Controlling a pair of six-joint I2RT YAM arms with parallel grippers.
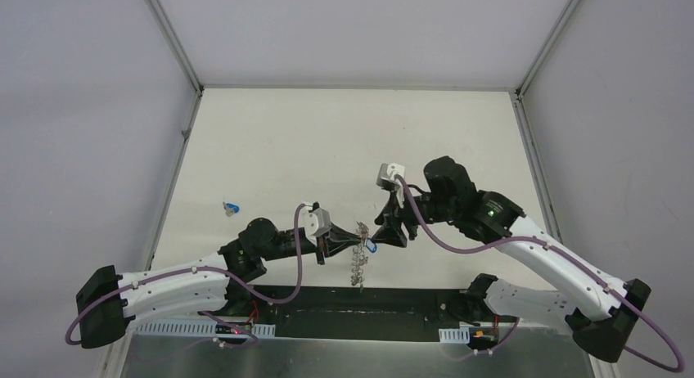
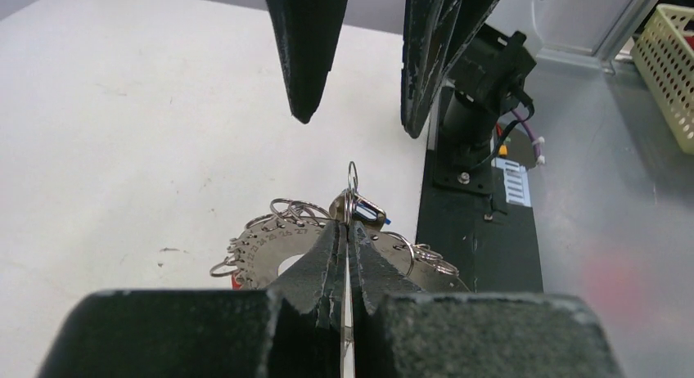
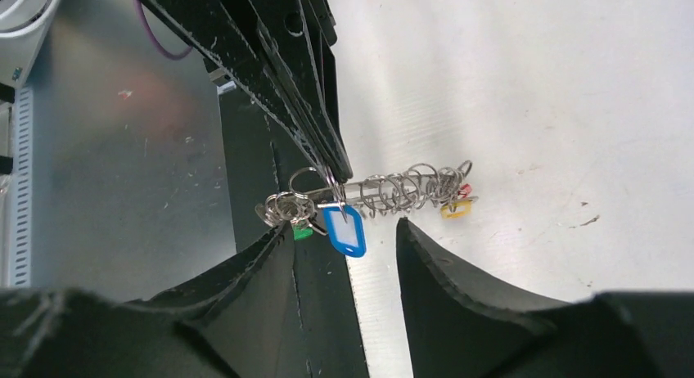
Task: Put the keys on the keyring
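Note:
The keyring [image 3: 393,190] is a silvery metal disc edged with many small wire loops, held up on edge above the table's near edge. My left gripper [image 2: 348,224] is shut on its rim, the disc [image 2: 270,247] showing just past the fingers. A blue-tagged key [image 3: 344,229] hangs from the keyring beside that grip. My right gripper [image 3: 345,227] is open, its fingers on either side of the blue tag without touching it. Green [image 3: 301,231], yellow [image 3: 454,208] and red [image 3: 465,190] tags also hang from the loops. From above, the keyring [image 1: 358,259] hangs between both grippers.
Another small blue-tagged key [image 1: 232,207] lies on the white table at the left. The arms' black base plate [image 1: 368,300] and grey metal shelf lie just below the keyring. A cream basket [image 2: 667,67] stands off to the side.

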